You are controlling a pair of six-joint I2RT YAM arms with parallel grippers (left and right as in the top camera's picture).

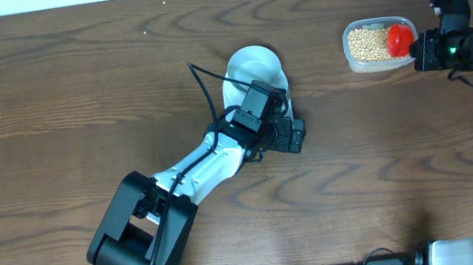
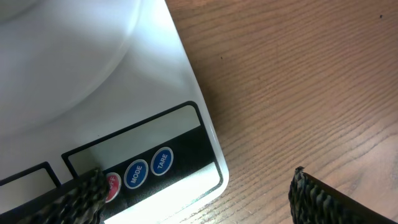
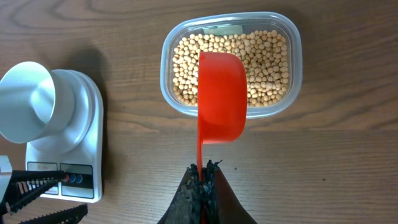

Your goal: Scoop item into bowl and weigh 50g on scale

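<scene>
Red scoop (image 3: 221,93) is pinched by its handle in the closed right gripper (image 3: 202,186) and held over the beans (image 3: 267,56) in the clear tub (image 3: 292,37). The bowl (image 3: 28,102) is already set on the scale (image 3: 87,137) and looks empty; the left gripper (image 2: 196,193) is spread wide beside the buttons (image 2: 149,168). Scooping and weighing are left.

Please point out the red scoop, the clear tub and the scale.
red scoop (image 3: 221,93): right wrist view, on its cup.
clear tub (image 3: 166,81): right wrist view, on its left wall.
scale (image 3: 90,124): right wrist view, on its bare right side.
</scene>
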